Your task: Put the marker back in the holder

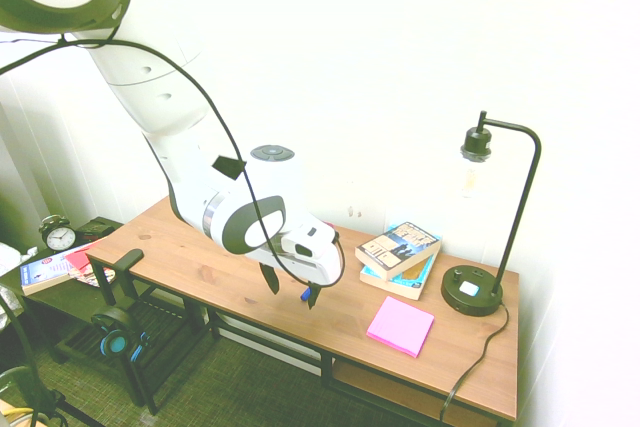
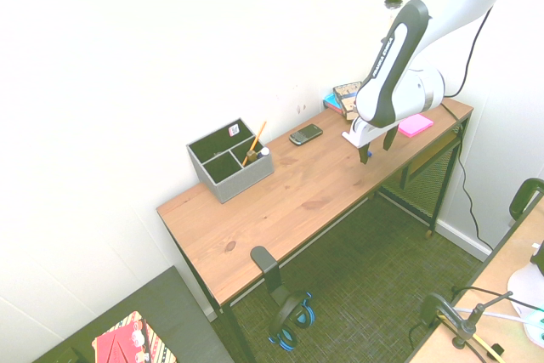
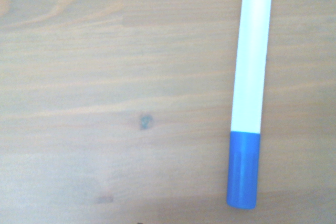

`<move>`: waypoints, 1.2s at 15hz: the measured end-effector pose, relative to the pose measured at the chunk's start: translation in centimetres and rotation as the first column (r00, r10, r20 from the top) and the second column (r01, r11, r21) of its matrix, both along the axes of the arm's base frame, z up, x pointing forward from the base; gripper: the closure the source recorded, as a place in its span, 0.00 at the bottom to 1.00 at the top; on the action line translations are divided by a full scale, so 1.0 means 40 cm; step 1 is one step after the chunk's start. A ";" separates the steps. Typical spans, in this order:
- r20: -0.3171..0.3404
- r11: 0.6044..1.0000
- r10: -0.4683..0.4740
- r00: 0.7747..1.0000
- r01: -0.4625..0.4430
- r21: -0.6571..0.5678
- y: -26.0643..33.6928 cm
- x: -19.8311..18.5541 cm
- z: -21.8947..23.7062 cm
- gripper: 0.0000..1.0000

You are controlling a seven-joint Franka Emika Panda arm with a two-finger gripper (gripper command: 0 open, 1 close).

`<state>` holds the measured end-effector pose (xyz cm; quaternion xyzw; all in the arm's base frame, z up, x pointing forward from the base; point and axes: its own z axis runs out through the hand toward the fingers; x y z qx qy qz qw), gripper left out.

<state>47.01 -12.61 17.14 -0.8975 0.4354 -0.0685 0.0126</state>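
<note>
The marker (image 3: 252, 66), white-barrelled with a blue cap (image 3: 243, 171), lies flat on the wooden desk (image 1: 200, 267). In the first exterior view only a bit of the blue cap (image 1: 305, 294) peeks out beside one finger. My gripper (image 1: 292, 287) hangs just above it, open, fingers pointing down and holding nothing. From the other side the gripper (image 2: 377, 147) stands over the right part of the desk. The holder (image 2: 229, 163), a grey divided box, sits far off at the back left of the desk, with an orange pencil (image 2: 253, 144) in it.
A black phone (image 2: 305, 134) lies between the holder and the gripper. Stacked books (image 1: 400, 252), a pink sticky pad (image 1: 400, 326) and a black desk lamp (image 1: 475, 287) stand at the desk's far end. Headphones (image 1: 115, 342) hang on a stand beside the desk.
</note>
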 end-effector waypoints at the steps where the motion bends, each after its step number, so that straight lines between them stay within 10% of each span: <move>1: 0.005 1.000 -0.004 1.000 0.004 0.003 -0.007 0.009 -0.002 1.00; 18: -0.006 1.000 -0.005 1.000 0.005 0.015 -0.032 0.126 -0.036 1.00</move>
